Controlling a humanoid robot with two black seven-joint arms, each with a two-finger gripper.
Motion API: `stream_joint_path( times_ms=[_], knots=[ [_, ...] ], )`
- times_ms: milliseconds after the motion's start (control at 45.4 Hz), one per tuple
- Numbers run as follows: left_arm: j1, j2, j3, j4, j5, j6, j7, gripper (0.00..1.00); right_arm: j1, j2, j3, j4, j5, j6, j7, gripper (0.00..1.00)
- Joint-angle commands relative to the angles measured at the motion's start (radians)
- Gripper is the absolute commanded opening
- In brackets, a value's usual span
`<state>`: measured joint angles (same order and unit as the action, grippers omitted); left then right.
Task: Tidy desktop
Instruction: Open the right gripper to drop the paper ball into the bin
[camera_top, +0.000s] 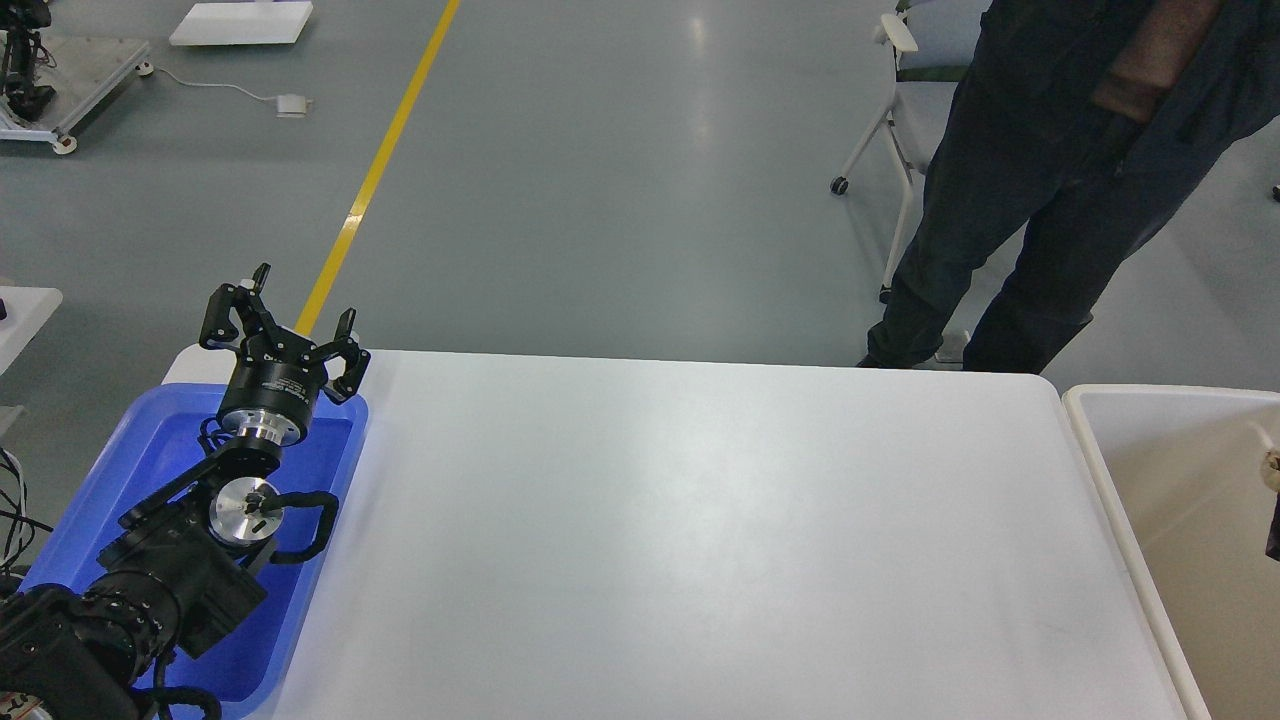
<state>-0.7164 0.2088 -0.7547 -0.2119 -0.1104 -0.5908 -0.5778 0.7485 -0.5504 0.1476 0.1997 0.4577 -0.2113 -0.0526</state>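
Left jaws (278, 312): black, two-fingered, spread apart and holding nothing, raised above the far end of the blue tray (150, 440). A pale label sits on the black wrist collar below them; its print is too small to read.

Left arm: black, with polished metal joint caps and looped cable, coming in from the lower left corner over the tray.

Right jaws: mostly out of view, at the far right edge.

Blue tray: plastic, shallow, resting on the left end of the worktop, partly hidden by the arm.

Worktop (700, 540): large, glossy white, rounded corners, wide and bare-surfaced; it spreads to the right of the open jaws and lies lower than them, apart from the fingers.

Beige-white bin (1110, 470): just beside the worktop's right edge, a small object at its right rim cut off by the frame.

Floor (620, 170): grey, polished, reflecting ceiling light, crossed by a yellow line (385, 160).

Person (1060, 180): dark trousers, standing beyond the far right corner of the worktop, beside a wheeled chair (895, 120).

Far left: white board, cable, wheeled platform.
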Motion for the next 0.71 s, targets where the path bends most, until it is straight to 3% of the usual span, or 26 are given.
stream_joint_path(
  times_ms=[0,242,265,375,397,683],
  knots=[
    [0.0,0.0,0.0,0.0,0.0,0.0,0.001,1.0,-0.034,0.029,0.032,-0.016,-0.001,-0.005,-0.003,0.0],
    [0.0,0.001,0.0,0.0,0.0,0.0,-0.001,1.0,-0.038,0.038,0.033,-0.016,-0.001,-0.005,-0.001,0.0],
    [0.0,0.001,0.0,0.0,0.0,0.0,-0.001,1.0,-0.038,0.038,0.033,-0.016,-0.001,-0.005,0.002,0.07],
    [0.0,0.0,0.0,0.0,0.0,0.0,-0.001,1.0,-0.038,0.037,0.053,-0.016,-0.001,-0.005,0.005,0.94],
    [0.0,0.001,0.0,0.0,0.0,0.0,-0.001,1.0,-0.038,0.037,0.059,-0.016,-0.001,-0.002,0.005,0.99],
    [0.0,0.0,0.0,0.0,0.0,0.0,-0.001,1.0,-0.032,0.037,0.076,0.0,-0.096,0.01,0.005,1.0]
  ],
)
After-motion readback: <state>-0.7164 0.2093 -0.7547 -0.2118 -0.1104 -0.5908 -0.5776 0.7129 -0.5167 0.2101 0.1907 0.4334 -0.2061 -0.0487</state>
